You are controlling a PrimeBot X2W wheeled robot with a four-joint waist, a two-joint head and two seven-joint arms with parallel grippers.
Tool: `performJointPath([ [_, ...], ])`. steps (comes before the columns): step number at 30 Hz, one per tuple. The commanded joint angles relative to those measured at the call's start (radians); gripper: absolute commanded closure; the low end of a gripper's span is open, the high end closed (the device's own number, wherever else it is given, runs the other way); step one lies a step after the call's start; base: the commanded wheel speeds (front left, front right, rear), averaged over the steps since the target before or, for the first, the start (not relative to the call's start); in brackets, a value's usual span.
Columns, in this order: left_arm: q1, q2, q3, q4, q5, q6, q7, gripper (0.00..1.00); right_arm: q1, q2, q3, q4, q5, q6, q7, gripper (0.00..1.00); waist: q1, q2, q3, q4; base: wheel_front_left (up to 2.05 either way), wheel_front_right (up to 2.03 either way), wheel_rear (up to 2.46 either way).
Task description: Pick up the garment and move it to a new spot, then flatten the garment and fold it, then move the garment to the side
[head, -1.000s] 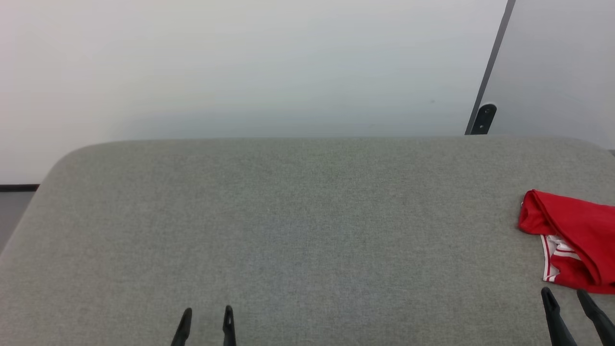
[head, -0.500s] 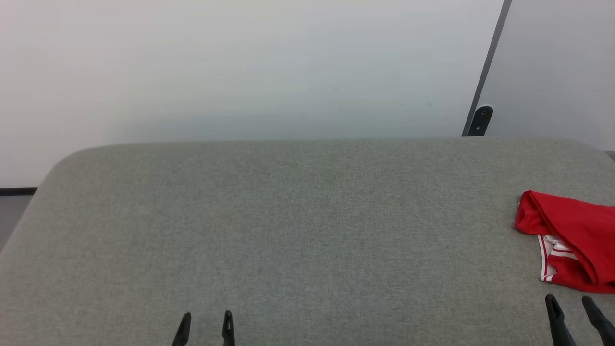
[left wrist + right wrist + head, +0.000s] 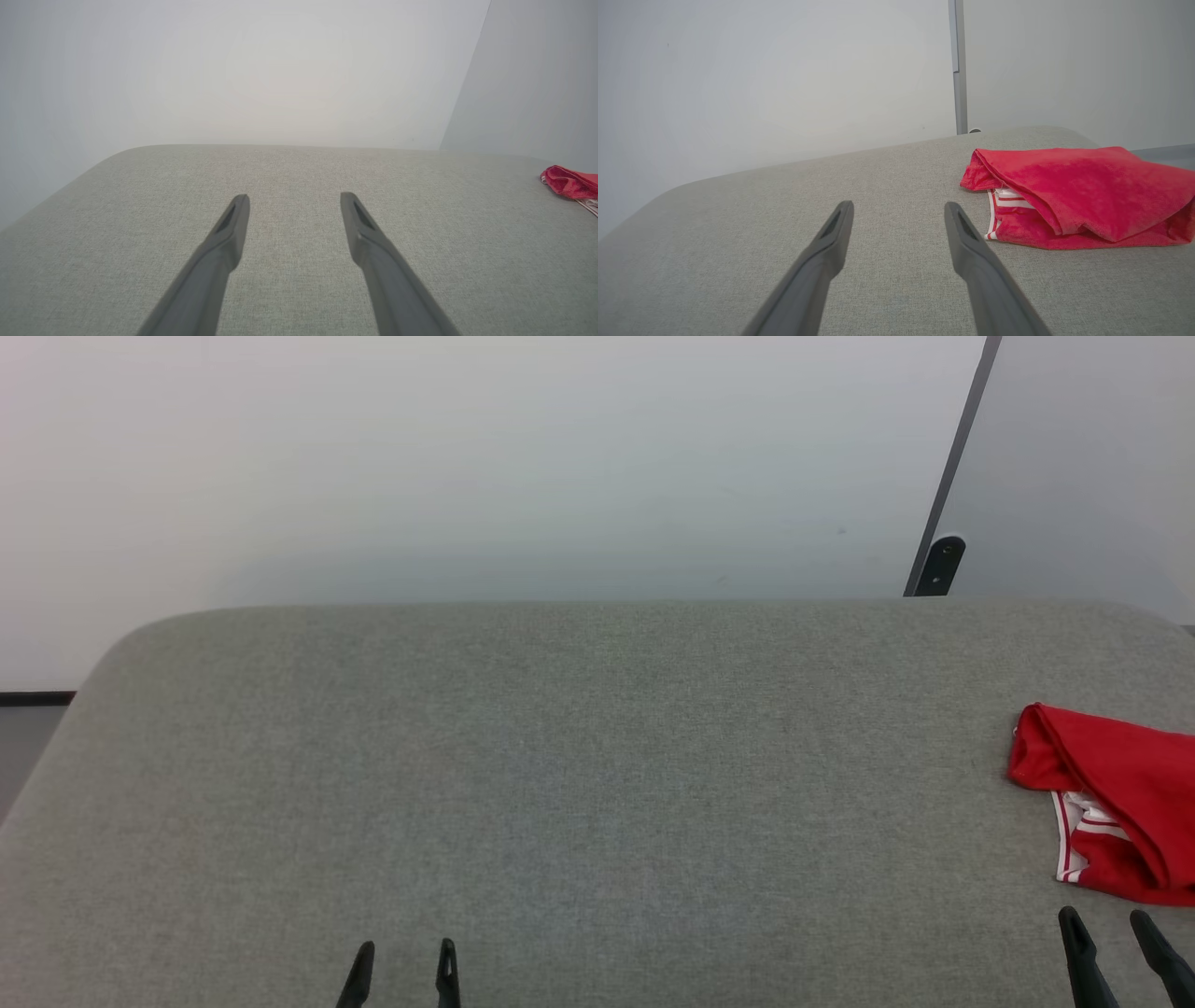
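I'm watching the garment (image 3: 1111,803) bunched at three o'clock on the grey cushion (image 3: 597,756), near my right gripper (image 3: 1102,917) (left gripper (image 3: 407,947) sitting well apart). Both are gaping, empty. I'm fearing a pinch snagging one loose layer only.

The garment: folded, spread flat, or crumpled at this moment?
Folded over, not spread: the garment lies as a compact layered bundle on the grey surface, top layer draped over striped trim.
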State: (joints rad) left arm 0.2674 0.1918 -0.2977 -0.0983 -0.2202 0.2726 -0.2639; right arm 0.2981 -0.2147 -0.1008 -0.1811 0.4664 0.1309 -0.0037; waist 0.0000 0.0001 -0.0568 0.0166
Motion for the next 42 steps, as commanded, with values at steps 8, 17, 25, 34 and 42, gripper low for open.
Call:
performJointPath([
  [8, -0.002, -0.004, 0.004, -0.005, 0.001, 0.006, 0.0, 0.0, 0.005, 0.001, 0.004, -0.007, 0.006, -0.001, -0.001, 0.0, 0.0, -0.0001, 0.003, 0.002, 0.0, 0.0, 0.0],
  [17, 0.001, -0.004, 0.004, -0.003, -0.005, 0.003, 0.0, 0.0, 0.003, 0.002, 0.007, -0.007, 0.01, -0.001, -0.006, 0.0, 0.0, -0.0001, 0.005, 0.0, 0.0, 0.0, 0.0],
  [25, -0.001, -0.005, 0.003, 0.003, -0.008, 0.007, 0.002, 0.0, 0.001, 0.001, 0.007, -0.011, 0.012, -0.001, -0.007, 0.0, 0.0, -0.0001, 0.006, 0.0, 0.0, 0.0, 0.0],
  [34, -0.005, -0.012, 0.012, 0.038, -0.088, -0.011, 0.014, 1.0, -0.019, 0.022, 0.015, 0.05, 0.071, 0.0, 0.001, 1.0, 0.0, -0.0001, 0.008, 0.0, 0.0, 0.0, 0.0],
  [42, -0.048, -0.017, 0.045, 0.075, -0.244, -0.056, 0.045, 1.0, -0.064, 0.035, 0.014, 0.092, 0.194, 0.0, 0.012, 1.0, 0.0, -0.0001, 0.011, -0.001, 0.0, 0.0, 0.0],
])
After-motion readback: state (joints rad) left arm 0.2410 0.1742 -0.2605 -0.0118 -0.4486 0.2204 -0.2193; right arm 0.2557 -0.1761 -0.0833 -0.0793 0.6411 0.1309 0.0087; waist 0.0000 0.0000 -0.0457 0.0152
